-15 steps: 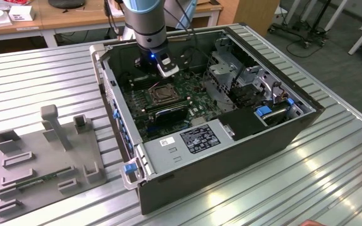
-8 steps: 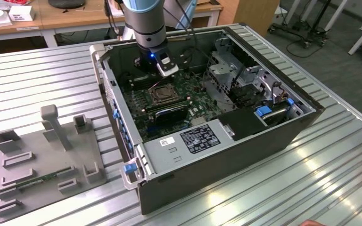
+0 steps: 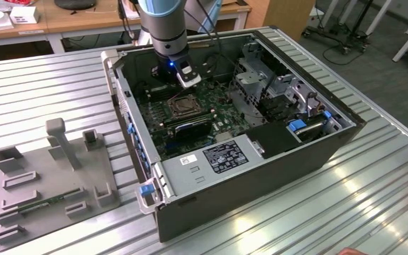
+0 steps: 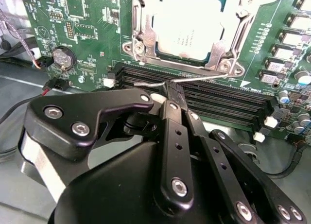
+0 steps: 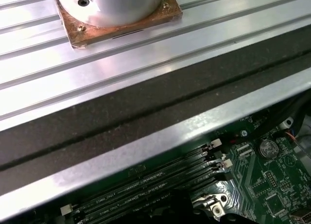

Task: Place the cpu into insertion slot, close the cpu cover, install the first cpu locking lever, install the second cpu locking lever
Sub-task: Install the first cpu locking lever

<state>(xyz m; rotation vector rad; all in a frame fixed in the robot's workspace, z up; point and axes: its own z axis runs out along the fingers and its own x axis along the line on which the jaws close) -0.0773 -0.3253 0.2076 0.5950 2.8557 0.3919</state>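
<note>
The gripper [image 4: 172,92] has its jaws shut tight, tips right at the thin locking lever [image 4: 204,77], beside the memory slots [image 4: 218,101]. The cpu [image 4: 187,29] lies in the insertion slot [image 3: 172,109], under the cpu cover [image 4: 140,25]. The lever is best pushed slowly and evenly, so it does not slip away. The second wrist view shows the lever up close. The exterior view shows the whole computer case [image 3: 310,159] on the table [image 3: 48,85].

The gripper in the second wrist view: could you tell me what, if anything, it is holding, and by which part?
The gripper appears shut on the thin wire locking lever beside the cpu cover, pinching it partway along its straight run.
</note>
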